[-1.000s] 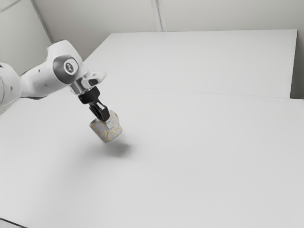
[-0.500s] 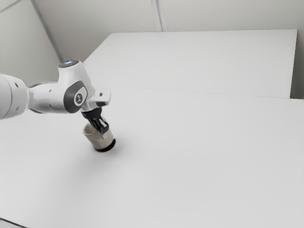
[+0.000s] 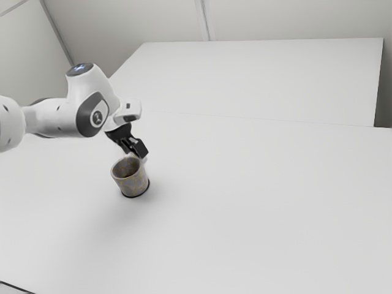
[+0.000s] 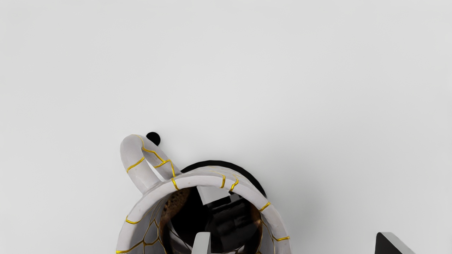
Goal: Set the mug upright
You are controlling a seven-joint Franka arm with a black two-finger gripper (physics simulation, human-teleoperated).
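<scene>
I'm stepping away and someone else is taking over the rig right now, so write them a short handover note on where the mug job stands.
Gripper: open, close by the mug; in the wrist view one finger shows over the mug's mouth, the other outside the rim.
Mug: standing on its base on the table, mouth up, dark drink inside, handle out to one side.
Done: the mug is upright.
Left: probably just backing the gripper off, gently, since that finger could catch the rim.
</scene>
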